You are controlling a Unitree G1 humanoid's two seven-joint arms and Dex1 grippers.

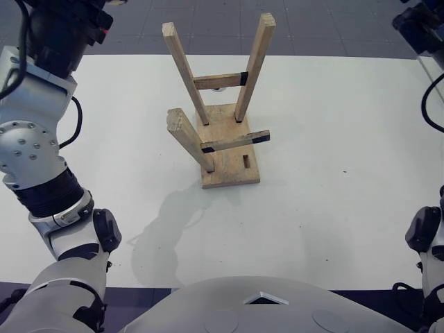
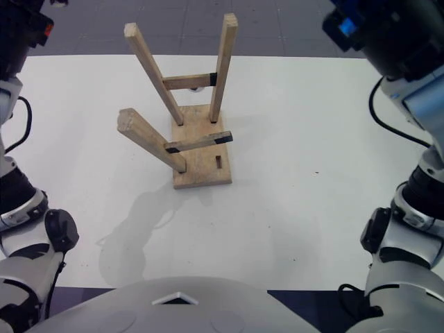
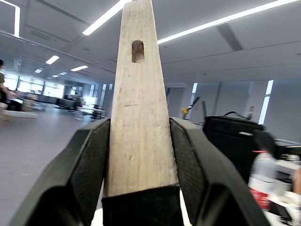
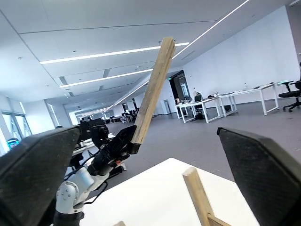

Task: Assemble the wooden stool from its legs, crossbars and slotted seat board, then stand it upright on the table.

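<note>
The slotted seat board (image 1: 232,173) lies flat on the white table. Three wooden legs stand in it: two at the back (image 1: 184,73) (image 1: 254,66) and one leaning at the front left (image 1: 189,139). A crossbar (image 1: 220,81) joins the back pair. A second crossbar (image 1: 236,141) sticks out from the front leg, over an empty slot (image 1: 246,161). My left gripper (image 3: 140,122) is raised off the table and shut on a fourth leg (image 3: 138,84). The right wrist view shows that leg (image 4: 153,89) pointing upward. My right gripper (image 4: 148,134) is held high, open and holding nothing.
The table (image 1: 333,208) has bare white surface on both sides of the stool and in front of it. Its far edge (image 1: 333,57) runs just behind the back legs, with grey floor beyond. Both arms rise at the sides of the eye views.
</note>
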